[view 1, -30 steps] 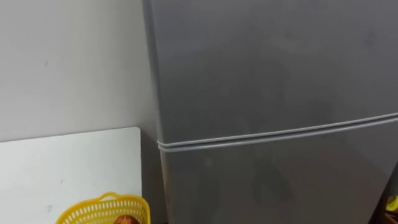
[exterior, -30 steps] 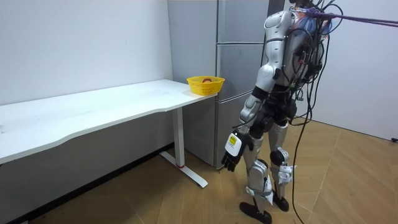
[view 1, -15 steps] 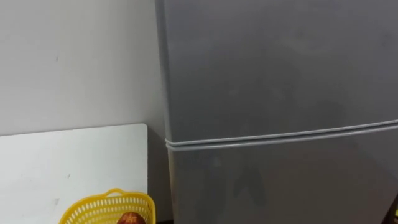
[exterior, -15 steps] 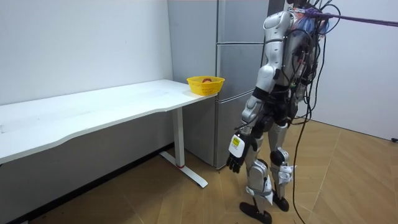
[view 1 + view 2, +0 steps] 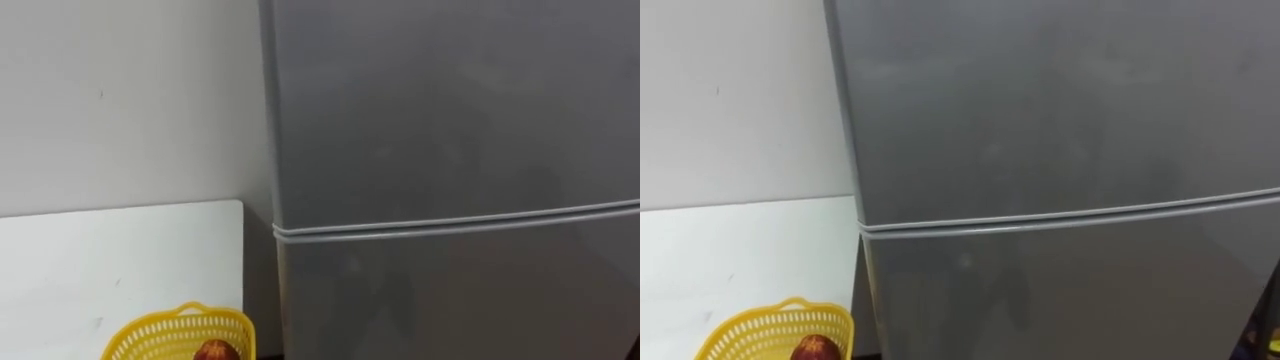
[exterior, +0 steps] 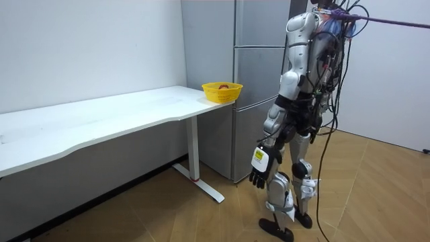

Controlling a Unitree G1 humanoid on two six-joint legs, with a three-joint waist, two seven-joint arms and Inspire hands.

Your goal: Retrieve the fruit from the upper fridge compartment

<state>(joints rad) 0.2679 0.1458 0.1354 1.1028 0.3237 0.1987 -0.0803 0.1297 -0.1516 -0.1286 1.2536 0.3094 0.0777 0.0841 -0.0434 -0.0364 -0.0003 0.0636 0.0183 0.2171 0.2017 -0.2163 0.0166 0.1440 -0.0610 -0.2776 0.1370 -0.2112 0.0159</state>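
now, left hand (image 6: 259, 168): hanging low by the thigh, fingers relaxed, holding nothing
robot: standing facing the fridge (image 6: 252, 81)
upper door (image 5: 450, 110): sitting shut
yellow basket (image 5: 180, 335): resting on the white table (image 5: 100, 260) beside the fridge, holding a red fruit (image 5: 213, 351)

The fridge (image 5: 450, 120) is grey, the basket (image 5: 150, 335) yellow, its fruit (image 5: 213, 351) red, the table (image 5: 100, 260) white.
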